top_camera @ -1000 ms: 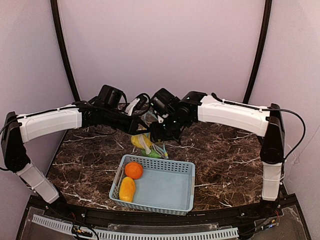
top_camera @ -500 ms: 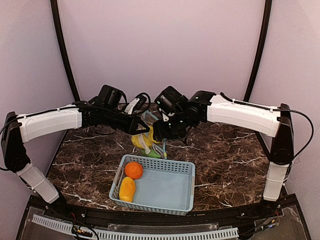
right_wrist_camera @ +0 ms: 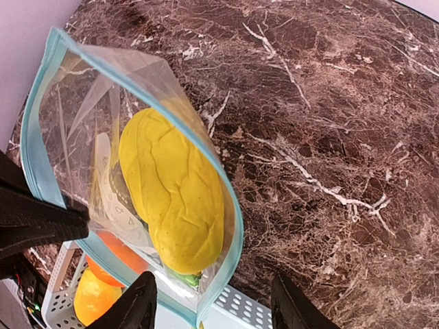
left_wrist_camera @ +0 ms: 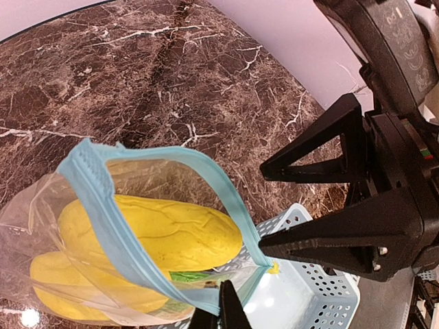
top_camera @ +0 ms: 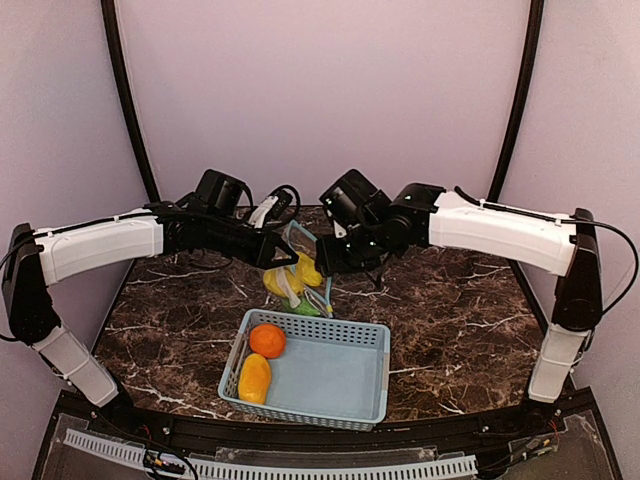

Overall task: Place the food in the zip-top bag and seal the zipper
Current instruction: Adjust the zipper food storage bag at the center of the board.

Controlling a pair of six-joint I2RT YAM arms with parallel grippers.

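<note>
The clear zip-top bag (top_camera: pixel 296 282) hangs above the far rim of the basket, its mouth gaping. My left gripper (left_wrist_camera: pixel 221 312) is shut on the light blue zipper (left_wrist_camera: pixel 103 199) at the mouth's near edge. Inside lie two yellow oblong fruits (left_wrist_camera: pixel 164 229), one of them large in the right wrist view (right_wrist_camera: pixel 178 199), with a green pod (right_wrist_camera: pixel 188 277) under them. My right gripper (right_wrist_camera: pixel 212 308) is open just outside the bag's end, and the zipper corner lies between its fingers (right_wrist_camera: pixel 134 305) unpinched. An orange (top_camera: pixel 267 340) and a third yellow fruit (top_camera: pixel 254 378) sit in the basket.
The light blue perforated basket (top_camera: pixel 335 385) stands on the dark marble table (top_camera: pixel 450 310) in front of the bag, in front of and below both grippers. The lilac walls close the table in at the back and sides.
My right gripper has pulled back to the right and away from the bag's mouth. The left gripper has kept the bag still.
</note>
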